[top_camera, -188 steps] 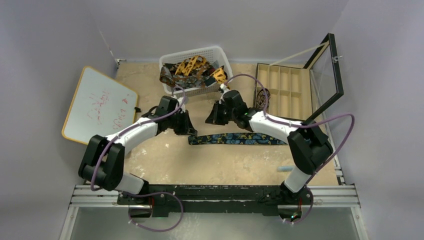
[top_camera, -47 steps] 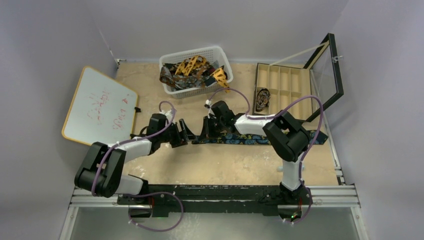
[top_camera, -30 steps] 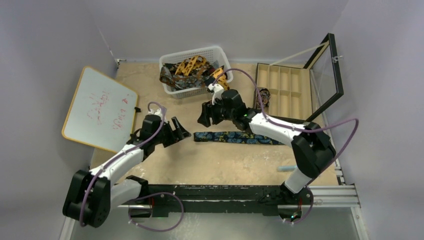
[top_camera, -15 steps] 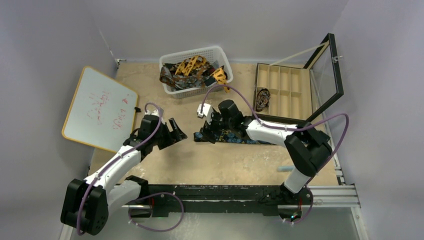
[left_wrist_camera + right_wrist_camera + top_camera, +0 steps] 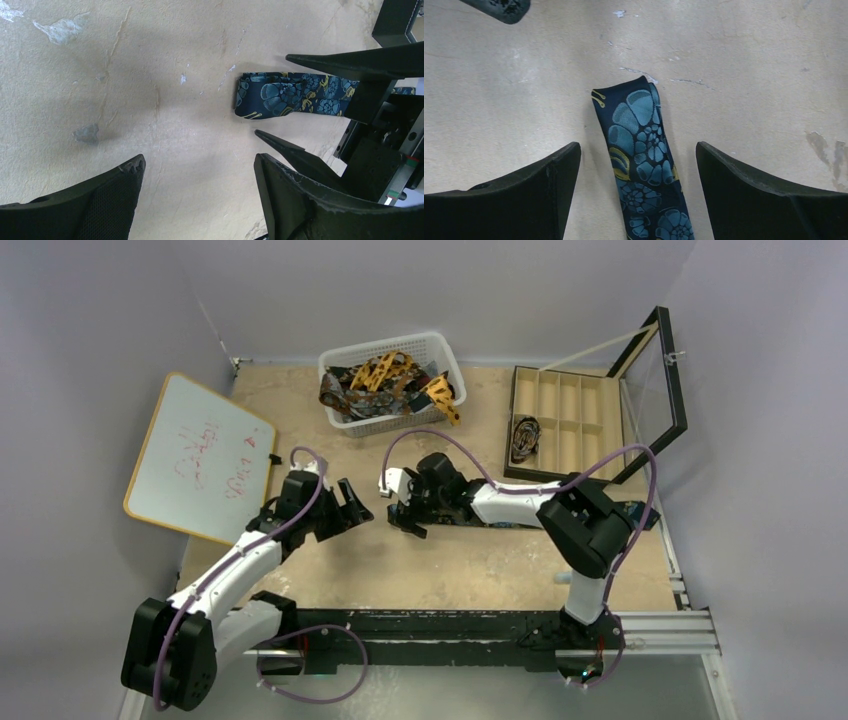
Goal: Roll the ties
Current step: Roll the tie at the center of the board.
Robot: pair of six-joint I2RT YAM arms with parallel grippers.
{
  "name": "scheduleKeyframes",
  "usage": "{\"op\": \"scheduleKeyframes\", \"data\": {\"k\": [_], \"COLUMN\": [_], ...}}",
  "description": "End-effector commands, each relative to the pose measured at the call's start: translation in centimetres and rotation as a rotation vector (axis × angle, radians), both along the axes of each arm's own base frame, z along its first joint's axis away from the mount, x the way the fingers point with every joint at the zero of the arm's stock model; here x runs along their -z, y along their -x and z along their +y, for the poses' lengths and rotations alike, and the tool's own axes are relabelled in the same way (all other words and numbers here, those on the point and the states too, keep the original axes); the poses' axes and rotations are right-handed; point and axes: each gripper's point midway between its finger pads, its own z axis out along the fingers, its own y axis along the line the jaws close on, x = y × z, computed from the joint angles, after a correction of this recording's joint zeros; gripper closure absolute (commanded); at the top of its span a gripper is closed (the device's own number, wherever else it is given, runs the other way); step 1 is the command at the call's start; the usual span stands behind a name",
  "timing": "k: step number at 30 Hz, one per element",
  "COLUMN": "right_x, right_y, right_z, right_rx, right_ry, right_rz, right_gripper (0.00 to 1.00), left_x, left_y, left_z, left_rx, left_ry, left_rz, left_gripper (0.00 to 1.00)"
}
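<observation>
Holding tangled ties (image 5: 385, 380), white basket (image 5: 380, 344), divided case (image 5: 566, 400) with one dark bundle (image 5: 524, 437)

Navy tie (image 5: 636, 150): runs off bottom edge in right wrist view. From above, mostly hidden under right arm (image 5: 500, 502), only slivers showing. Whiteboard (image 5: 195, 455): red scribble too small to read. Basket (image 5: 395, 423): ties (image 5: 385, 380) tangled, count unclear. Dark bundle (image 5: 523, 437) in divided box (image 5: 565, 405): too small to identify.
</observation>
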Motion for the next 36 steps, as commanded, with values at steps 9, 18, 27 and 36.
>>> {"op": "scheduleKeyframes", "data": {"k": [9,18,27,36], "right_x": [0.7,1.7,2.0,0.2], "right_y": [-0.6,0.6,2.0,1.5], "right_z": [1.0,0.0,0.3,1.3], "right_rx": [-0.03,-0.007,-0.007,-0.003], "right_ry": [0.023,0.072,0.09,0.045], "right_rz": [0.021,0.083,0.055,0.026], "right_gripper": [0.16,0.42,0.56,0.54], "left_x": [-1.3,-1.3,-1.0,-0.9], "left_y": [-1.1,-0.8,-0.8,-0.7], "left_z": [-0.2,0.3,0.2,0.1], "left_rx": [0.013,0.008,0.008,0.01], "left_ry": [0.009,-0.012,-0.008,-0.006], "left_rz": [-0.044,-0.046,-0.034,-0.029], "left_gripper": [0.22,0.22,0.23,0.23]}}
